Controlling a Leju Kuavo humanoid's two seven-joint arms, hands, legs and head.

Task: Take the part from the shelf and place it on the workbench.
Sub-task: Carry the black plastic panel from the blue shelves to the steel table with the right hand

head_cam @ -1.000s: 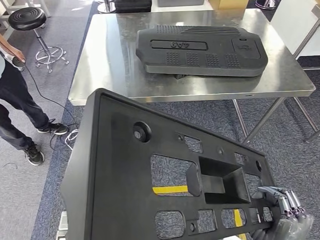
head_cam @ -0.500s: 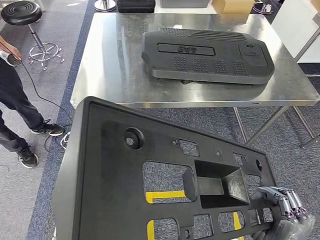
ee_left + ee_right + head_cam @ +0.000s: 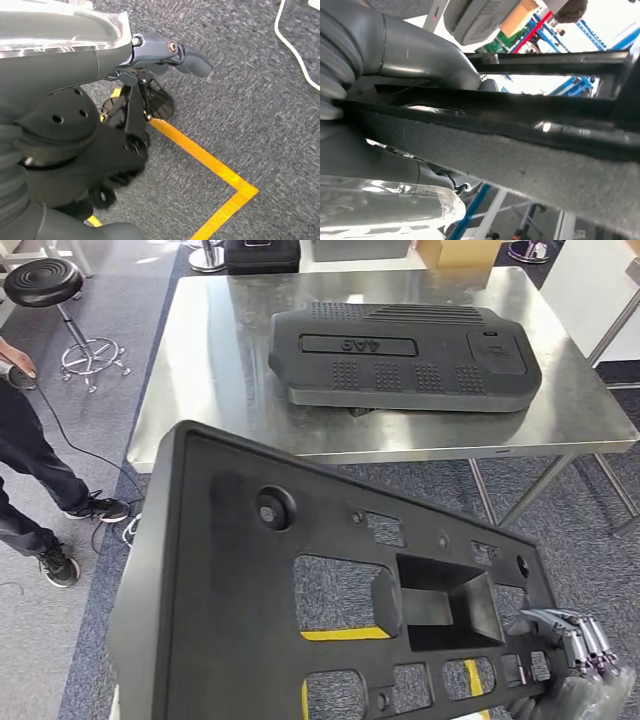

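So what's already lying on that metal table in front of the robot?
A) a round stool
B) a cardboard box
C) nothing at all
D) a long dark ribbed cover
D: in the head view a long dark ribbed cover lies flat on the steel workbench, while the big black panel hangs short of the table, with the right hand at its lower corner.

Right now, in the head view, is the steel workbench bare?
No, a long black cover already lies on the workbench.
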